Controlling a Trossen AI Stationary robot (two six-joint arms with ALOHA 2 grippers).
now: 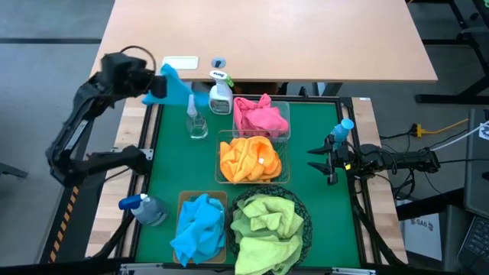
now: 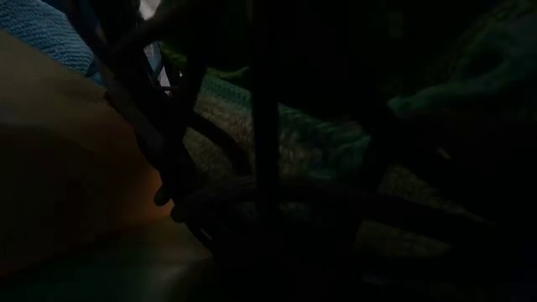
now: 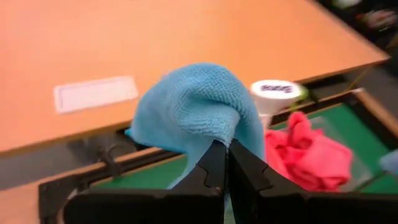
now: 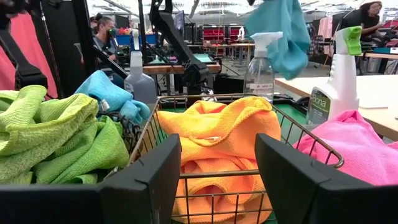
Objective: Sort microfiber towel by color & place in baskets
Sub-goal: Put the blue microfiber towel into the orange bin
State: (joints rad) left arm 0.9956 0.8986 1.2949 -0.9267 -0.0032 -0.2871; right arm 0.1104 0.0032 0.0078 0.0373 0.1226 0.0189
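Left arm: raised at far-left corner of counter, forearm angled toward centre. Left claw (image 1: 158, 84): fingers pressed together, pinching blue towel (image 1: 174, 88), which hangs clear of surface; wrist view shows both dark fingers (image 3: 211, 168) meeting at cloth's lower fold. Right arm: extended low from right edge, roughly level, pointing inward. Right claw (image 1: 319, 161): fingers half open, nothing between them. Low view too dark; arm links possibly the dark bars there, not certain.
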